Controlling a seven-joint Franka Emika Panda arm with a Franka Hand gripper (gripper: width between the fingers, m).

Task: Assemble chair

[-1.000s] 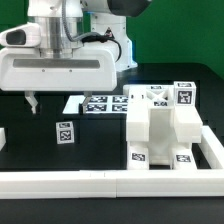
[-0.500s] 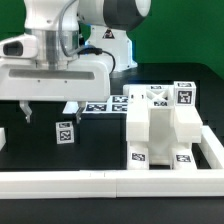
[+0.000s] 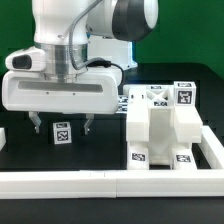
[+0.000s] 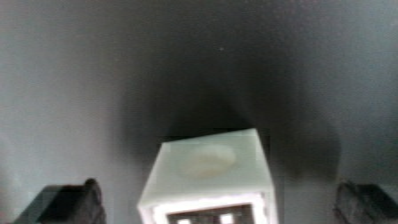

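Observation:
My gripper (image 3: 62, 127) hangs open over a small upright white block with a square tag (image 3: 63, 132), a loose chair part that stands on the black table between my fingers (image 3: 38, 124) without touching either. The wrist view shows the same block (image 4: 210, 170) from above, with my dark fingertips (image 4: 68, 203) wide on both sides of it. On the exterior view's right, several white chair parts (image 3: 160, 125) with tags stand packed together in the corner of the rail.
A long white border rail (image 3: 100, 181) runs along the table's front edge and up the exterior view's right side (image 3: 213, 150). The marker board (image 3: 104, 104) lies flat behind my gripper. A white piece (image 3: 3, 137) shows at the exterior view's left edge.
My gripper has come down over the tagged block. The jaws stayed open. The block has moved slightly.

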